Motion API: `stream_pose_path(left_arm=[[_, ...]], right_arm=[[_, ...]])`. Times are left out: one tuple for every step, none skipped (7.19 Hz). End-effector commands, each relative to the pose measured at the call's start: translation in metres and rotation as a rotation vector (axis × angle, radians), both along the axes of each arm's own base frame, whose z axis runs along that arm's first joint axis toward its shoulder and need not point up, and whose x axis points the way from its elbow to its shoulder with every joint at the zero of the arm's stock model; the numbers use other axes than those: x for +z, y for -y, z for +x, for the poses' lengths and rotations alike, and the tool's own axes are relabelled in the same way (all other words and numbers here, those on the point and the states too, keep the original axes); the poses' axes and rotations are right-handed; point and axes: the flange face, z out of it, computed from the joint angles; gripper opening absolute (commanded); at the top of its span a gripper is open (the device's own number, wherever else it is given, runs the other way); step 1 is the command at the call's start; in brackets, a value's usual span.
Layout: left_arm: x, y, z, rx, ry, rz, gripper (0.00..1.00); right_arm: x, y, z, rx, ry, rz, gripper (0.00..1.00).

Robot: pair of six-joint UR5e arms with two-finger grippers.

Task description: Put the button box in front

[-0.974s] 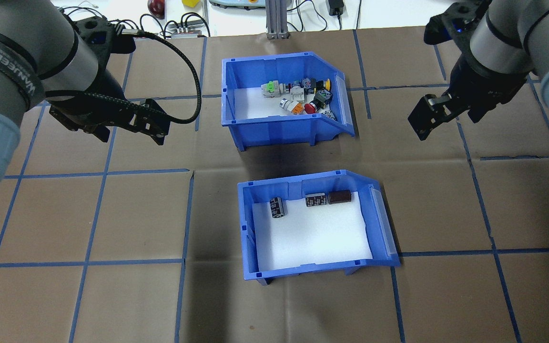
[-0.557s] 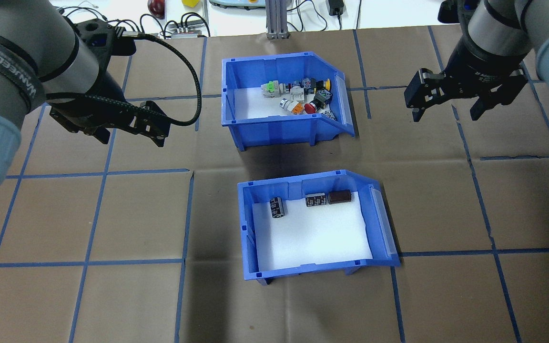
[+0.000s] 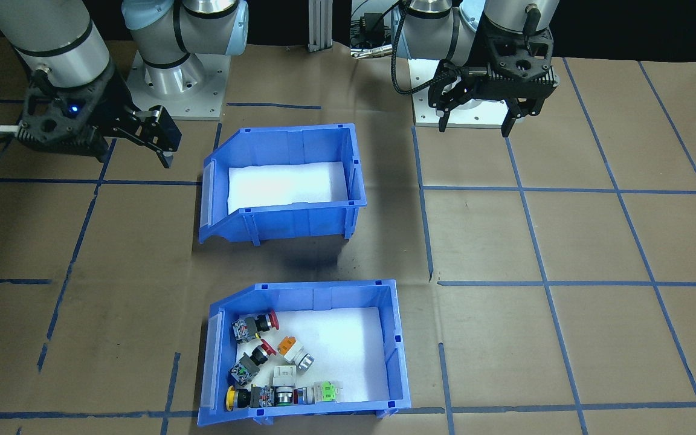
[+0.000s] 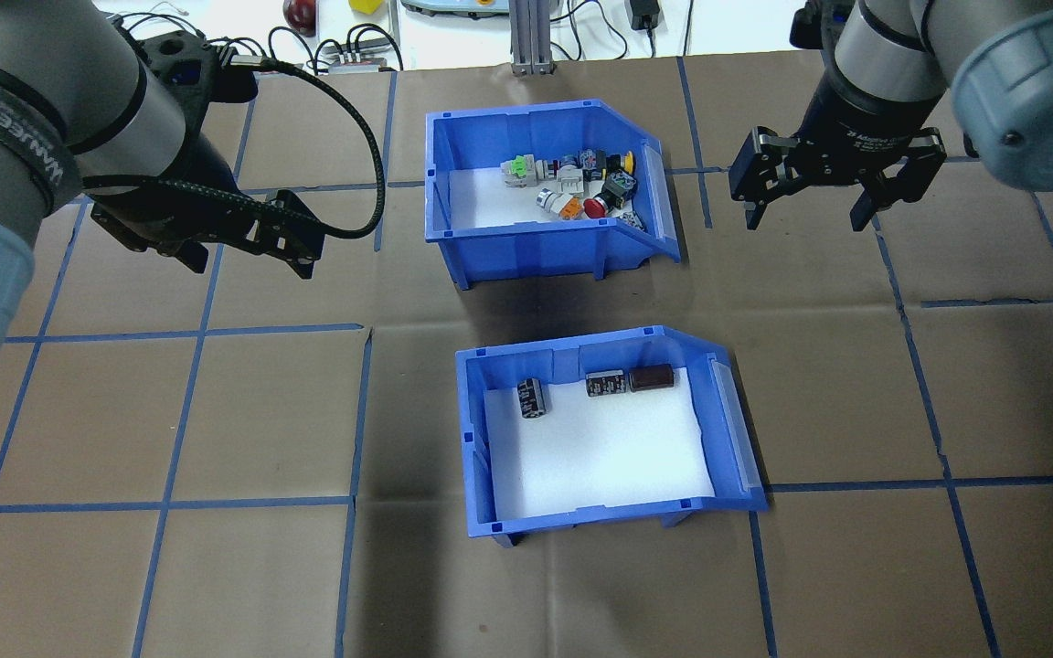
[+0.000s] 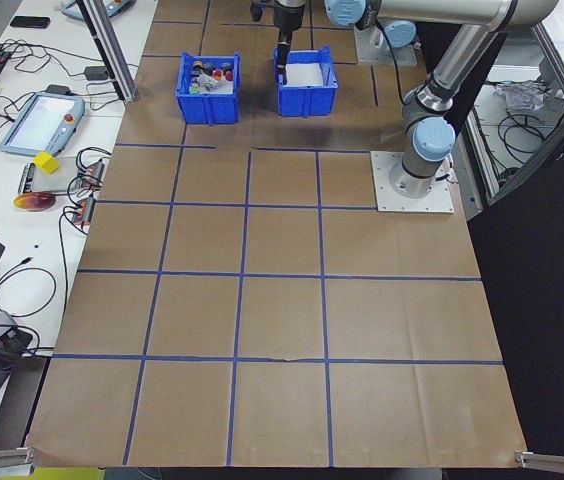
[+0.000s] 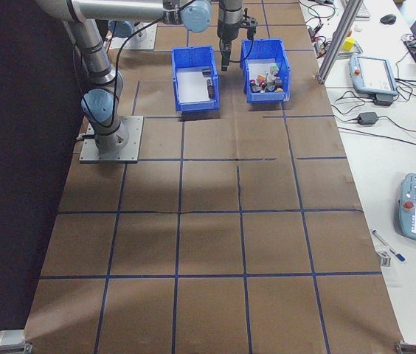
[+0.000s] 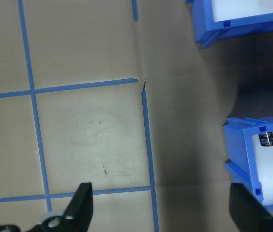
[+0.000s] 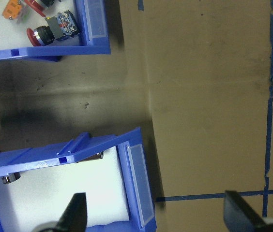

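Seen from the overhead camera behind my shoulders, the nearest thing to me is a blue bin (image 4: 613, 429) with a white foam liner, sitting on the brown paper-covered table (image 4: 216, 548) marked with a grid of blue tape lines. Three small dark cylinders (image 4: 618, 382) lie along its far wall, and its sloped, cut-away end points to my right. Just beyond it, with a strip of bare table between them, sits the button box (image 4: 545, 196), a matching blue bin whose sloped end also points right; its red, yellow, orange and green push buttons (image 4: 581, 183) are heaped toward that sloped end. It is the farther of the two bins from me, and neither bin has moved in the last second. My left gripper (image 4: 293, 242) hangs above the table to the left of the button box, well apart from it, fingers spread and holding nothing, where it was a second ago. My right gripper (image 4: 810, 192) has changed: a second ago it hung farther out to the right, turned edge-on; now it has swung in closer to the button box's sloped end, faces squarely down, and its two fingers stand wide apart and empty, clear of the bin.
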Motion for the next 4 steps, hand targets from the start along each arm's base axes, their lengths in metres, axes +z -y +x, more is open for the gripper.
stream_pose_path(left_arm=[[0.0024, -0.0025, 0.0, 0.0, -0.001, -0.006, 1.0], [0.0017, -0.007, -0.0002, 0.0, -0.004, -0.006, 1.0], [0.0019, -0.0014, -0.0004, 0.0, -0.004, -0.004, 1.0], [0.0046, -0.0028, 0.0, 0.001, -0.002, -0.01, 1.0]], right_arm=[[-0.0003, 0.0016, 0.0038, 0.01, -0.009, -0.001, 1.0], [-0.0002, 0.0017, 0.0038, 0.01, -0.009, -0.002, 1.0], [-0.0002, 0.0017, 0.004, 0.01, -0.007, -0.002, 1.0], [-0.0009, 0.0022, 0.0041, 0.01, -0.006, -0.001, 1.0]])
